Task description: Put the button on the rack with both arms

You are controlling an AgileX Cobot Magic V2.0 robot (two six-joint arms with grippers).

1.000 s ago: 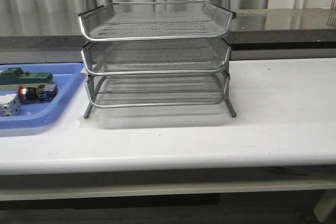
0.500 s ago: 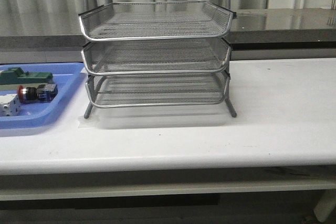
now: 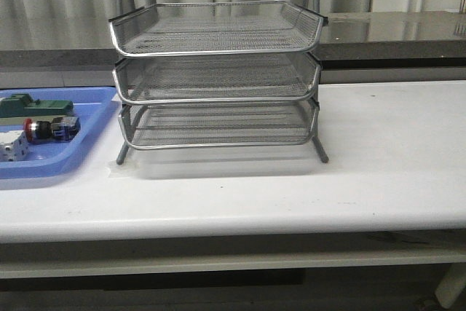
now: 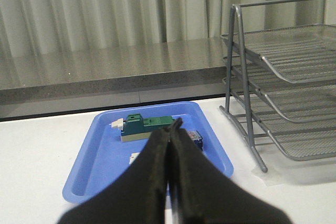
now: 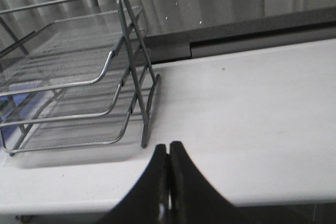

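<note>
Red-headed push-button switch, the button (image 3: 45,129) | unmoved in 1 s, lies in blue plastic tray (image 3: 87,111) | left gripper (image 4: 171,129), right gripper (image 5: 168,153) closed, empty | silver 3-tier wire-mesh rack (image 3: 216,78) bare, pickup not begun

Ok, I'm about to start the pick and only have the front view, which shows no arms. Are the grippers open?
Observer: No. The left gripper is shut and empty, aimed at the blue tray.
Operator: And the other?
Observer: The right gripper is shut too, holding nothing, over the white table beside the rack.
Operator: Does the left wrist camera see the button?
Observer: Mostly not. The closed fingers cover it; only its blue rear block peeks out beside them.
</note>
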